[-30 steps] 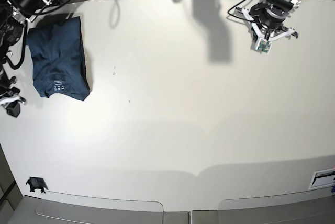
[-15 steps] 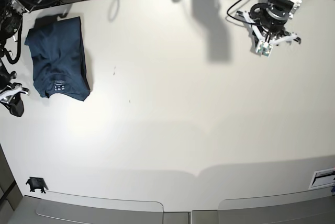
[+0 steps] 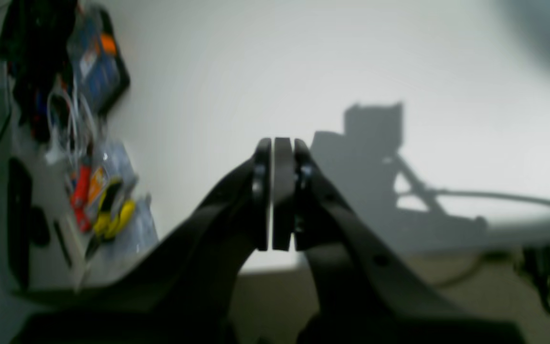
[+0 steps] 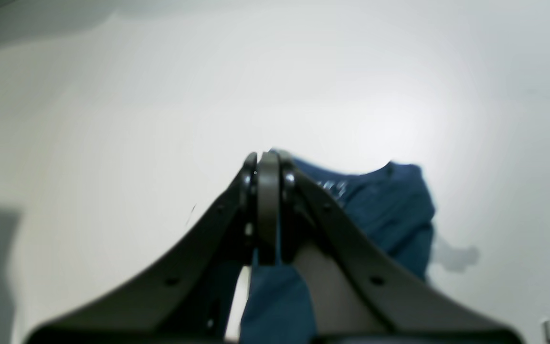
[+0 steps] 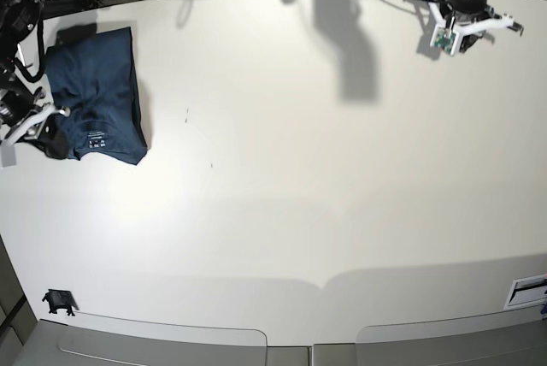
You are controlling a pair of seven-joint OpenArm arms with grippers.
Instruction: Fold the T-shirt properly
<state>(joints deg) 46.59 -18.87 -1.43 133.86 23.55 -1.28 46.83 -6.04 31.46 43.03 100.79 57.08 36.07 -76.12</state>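
Note:
The dark teal T-shirt (image 5: 96,92) lies folded into a compact rectangle at the table's far left, its white label facing up. My right gripper (image 5: 53,139) hangs shut at the shirt's front left corner; whether it touches the cloth I cannot tell. In the right wrist view the right gripper (image 4: 268,165) has its pads pressed together and empty, with the T-shirt (image 4: 389,210) spread on the table behind them. My left gripper (image 5: 453,32) sits at the far right edge, away from the shirt. Up close, the left gripper (image 3: 275,143) is shut with nothing in it over bare table.
A small black clip (image 5: 58,301) lies at the front left corner and a white label (image 5: 527,291) at the front right edge. Cables run along the back edge. Colourful tools and bags (image 3: 89,181) lie on the table along its side.
My right gripper has swung from the left table edge up to the shirt's front left corner. My left gripper has drawn back toward the far right edge. The shirt has not moved.

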